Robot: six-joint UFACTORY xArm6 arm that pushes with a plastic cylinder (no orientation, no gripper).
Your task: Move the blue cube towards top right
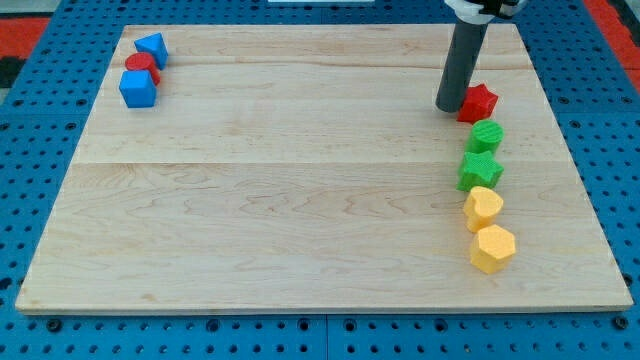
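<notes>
The blue cube sits near the board's top left corner. A red cylinder touches it from above, and a blue triangular block lies just above that. My tip is far away at the view's upper right, resting on the board right beside the left side of a red star block. The whole width of the board lies between my tip and the blue cube.
Below the red star, down the right side, run a green cylinder-like block, a green star, and a yellow heart and a yellow hexagonal block. The wooden board lies on a blue perforated table.
</notes>
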